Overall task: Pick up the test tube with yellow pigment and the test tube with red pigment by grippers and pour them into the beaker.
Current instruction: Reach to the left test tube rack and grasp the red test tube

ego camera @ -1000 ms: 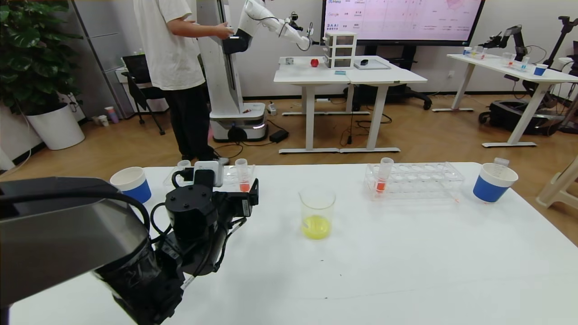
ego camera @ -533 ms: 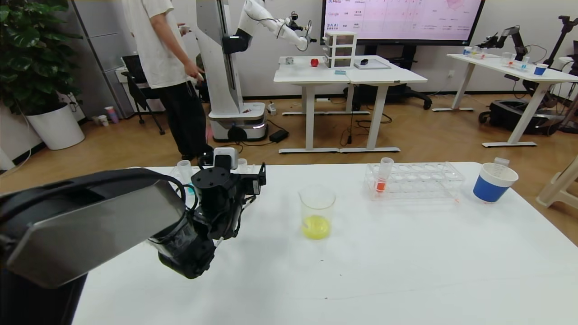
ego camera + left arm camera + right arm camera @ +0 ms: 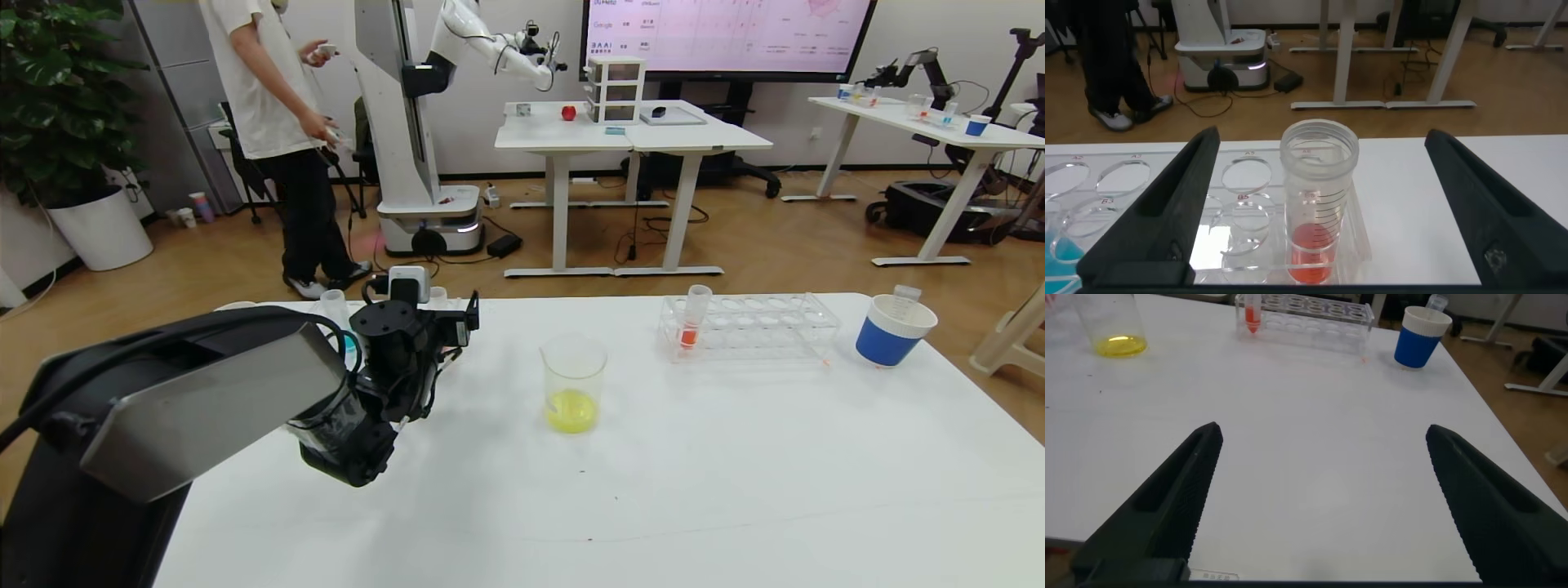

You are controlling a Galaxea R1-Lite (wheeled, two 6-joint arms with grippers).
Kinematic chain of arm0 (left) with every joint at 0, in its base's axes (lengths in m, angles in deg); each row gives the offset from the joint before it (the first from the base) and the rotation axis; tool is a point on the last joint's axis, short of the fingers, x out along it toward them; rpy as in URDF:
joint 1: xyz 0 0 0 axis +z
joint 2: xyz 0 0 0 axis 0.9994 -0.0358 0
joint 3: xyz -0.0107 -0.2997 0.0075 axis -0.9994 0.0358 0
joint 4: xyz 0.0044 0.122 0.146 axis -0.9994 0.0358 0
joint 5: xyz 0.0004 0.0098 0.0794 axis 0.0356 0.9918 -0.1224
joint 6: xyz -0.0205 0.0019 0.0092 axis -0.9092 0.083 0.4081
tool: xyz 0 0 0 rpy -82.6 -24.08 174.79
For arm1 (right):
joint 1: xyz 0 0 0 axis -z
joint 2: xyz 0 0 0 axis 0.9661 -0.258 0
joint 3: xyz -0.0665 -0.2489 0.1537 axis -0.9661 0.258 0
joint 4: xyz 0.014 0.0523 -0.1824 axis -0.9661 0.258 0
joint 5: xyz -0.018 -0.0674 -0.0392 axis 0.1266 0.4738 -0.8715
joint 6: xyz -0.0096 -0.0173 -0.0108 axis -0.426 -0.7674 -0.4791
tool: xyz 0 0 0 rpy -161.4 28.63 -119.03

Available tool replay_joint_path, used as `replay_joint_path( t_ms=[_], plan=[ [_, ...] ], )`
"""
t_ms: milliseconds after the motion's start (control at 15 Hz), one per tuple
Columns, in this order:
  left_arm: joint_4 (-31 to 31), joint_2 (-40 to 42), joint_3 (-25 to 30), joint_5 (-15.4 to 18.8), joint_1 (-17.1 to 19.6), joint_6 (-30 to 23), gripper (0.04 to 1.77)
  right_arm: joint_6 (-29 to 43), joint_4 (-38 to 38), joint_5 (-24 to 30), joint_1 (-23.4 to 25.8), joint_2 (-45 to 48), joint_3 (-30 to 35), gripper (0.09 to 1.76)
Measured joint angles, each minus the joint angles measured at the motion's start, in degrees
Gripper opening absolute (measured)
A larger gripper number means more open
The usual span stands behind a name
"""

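The beaker (image 3: 573, 382) stands near the middle of the white table (image 3: 735, 474) and already holds a pool of yellow liquid, so the yellow pour looks done and the red tube appears to be the step in hand.

The left gripper (image 3: 1319, 204) is at the rack on the left side of the table (image 3: 1143, 212), its fingers spread wide with the test tube with red pigment (image 3: 1318, 200) standing upright between them, not touched by either. That tube sits in a hole at the rack's end, with a little orange-red liquid at its bottom (a tube of cyan liquid shows just at the edge of the left wrist view, in the same rack).

The right gripper (image 3: 1319, 498) hangs open over bare table on the right, holding nothing. A second tube of red liquid (image 3: 692, 318) stands in the right rack (image 3: 759, 327), and a blue-and-white paper cup (image 3: 891, 331) sits beyond it.

The next move, as I judge it, calls for the left fingers to settle level with the upper part of the tube and close squarely on it, then lift it straight up out of its hole before carrying it to the beaker. A skewed grip could tip the tube or drag the light rack along.
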Motion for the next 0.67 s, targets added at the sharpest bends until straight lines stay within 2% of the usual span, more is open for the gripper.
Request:
replay_joint_path(
  t_ms=[333, 400, 467, 600, 667],
  plan=[
    [-0.22, -0.37, -0.33, -0.09, -0.02, 0.0, 1.73, 0.02, 0.0, 0.0, 0.01, 0.0, 0.0, 1.74],
    [-0.26, -0.43, -0.33, -0.04, -0.02, -0.01, 1.59, 0.02, 0.0, 0.02, 0.01, 0.0, 0.0, 1.74],
    [-0.23, -0.45, -0.34, -0.04, 0.0, -0.09, 1.28, 0.02, 0.0, 0.02, 0.01, 0.0, 0.0, 1.74],
    [-0.22, -0.45, -0.34, 0.0, -0.05, -0.06, 0.46, 0.02, -0.02, 0.0, 0.01, 0.0, 0.0, 1.74],
    [-0.22, -0.45, -0.34, 0.13, -0.02, -0.09, 0.33, 0.02, 0.0, 0.02, 0.0, 0.0, 0.0, 1.74]
  ],
)
